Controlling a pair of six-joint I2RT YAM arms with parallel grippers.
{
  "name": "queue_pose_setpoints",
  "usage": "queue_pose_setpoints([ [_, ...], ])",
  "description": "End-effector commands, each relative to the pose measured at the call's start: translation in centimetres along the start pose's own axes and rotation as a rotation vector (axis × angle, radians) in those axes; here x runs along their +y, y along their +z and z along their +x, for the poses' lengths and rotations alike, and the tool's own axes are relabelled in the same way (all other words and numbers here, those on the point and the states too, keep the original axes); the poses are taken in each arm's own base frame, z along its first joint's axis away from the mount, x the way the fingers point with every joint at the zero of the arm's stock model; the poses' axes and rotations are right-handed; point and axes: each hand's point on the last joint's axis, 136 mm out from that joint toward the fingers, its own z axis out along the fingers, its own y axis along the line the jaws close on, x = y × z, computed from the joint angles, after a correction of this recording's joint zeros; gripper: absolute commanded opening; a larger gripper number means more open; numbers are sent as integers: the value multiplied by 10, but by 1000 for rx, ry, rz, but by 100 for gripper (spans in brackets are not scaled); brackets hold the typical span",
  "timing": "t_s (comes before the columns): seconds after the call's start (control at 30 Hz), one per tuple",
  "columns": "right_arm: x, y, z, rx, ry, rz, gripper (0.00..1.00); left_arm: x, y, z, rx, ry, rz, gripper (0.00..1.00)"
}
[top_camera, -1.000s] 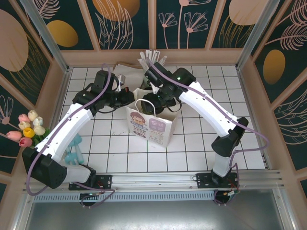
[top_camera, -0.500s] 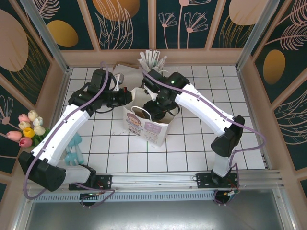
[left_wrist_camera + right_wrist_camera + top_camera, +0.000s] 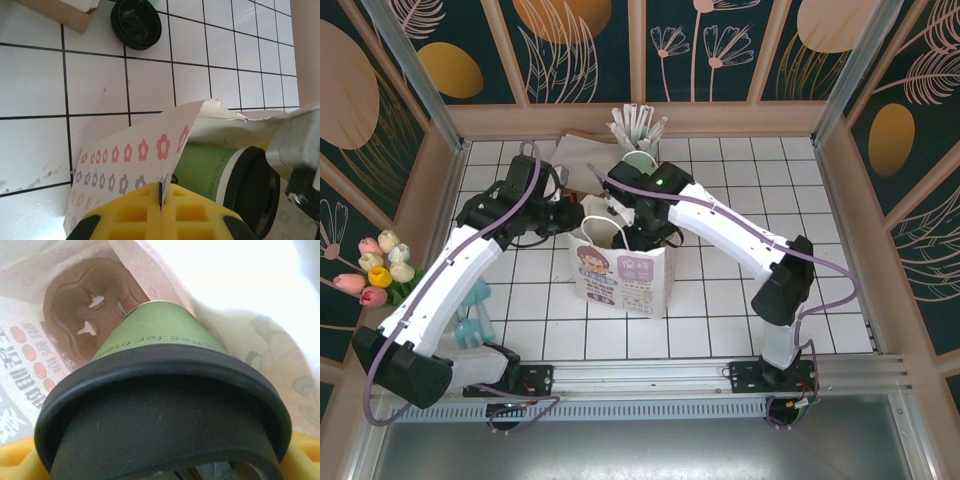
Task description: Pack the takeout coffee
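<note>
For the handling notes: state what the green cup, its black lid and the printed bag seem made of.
The green cup looks like paper: matte, flat print on its side. The black lid is likely plastic: smooth, dull sheen, moulded rim. The printed bag seems thin paper: matte, its top edge creased and ragged.

- Your left arm (image 3: 455, 270) and right arm (image 3: 735, 225): white shell links, rounded black joint housings.
- A purple cable (image 3: 528, 185) runs along each arm and hangs off it in loose loops.
- Your left gripper (image 3: 161, 192): yellow moulded fingers (image 3: 132, 215) with square recesses, black edging at the sides.
- The right fingers (image 3: 15, 465) are the same yellow.
- Your black bases sit on black bolted plates (image 3: 528, 378).
</note>
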Motion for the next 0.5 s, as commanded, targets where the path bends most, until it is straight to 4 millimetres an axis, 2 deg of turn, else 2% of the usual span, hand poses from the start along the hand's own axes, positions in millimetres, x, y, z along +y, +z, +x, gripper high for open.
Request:
queue_pose_setpoints([
  [0.0, 18, 14, 5, 73, -111, -43, 64, -8, -14, -10, -94, 6, 37, 0],
  [0.1, 31, 14, -1, 60, -150, -71, 64, -19, -23, -16, -167, 13, 118, 0],
  [0.23, 43, 3, -3, 31, -160, -98, 64, -25, -28, -17, -211, 18, 173, 0],
  [0.3, 46, 5, 4, 47, -166, -91, 64, -24, -27, -17, -209, 20, 167, 0],
  [0.47, 39, 22, 23, 122, -144, -57, 65, -11, -23, -14, -194, 22, 95, 0],
])
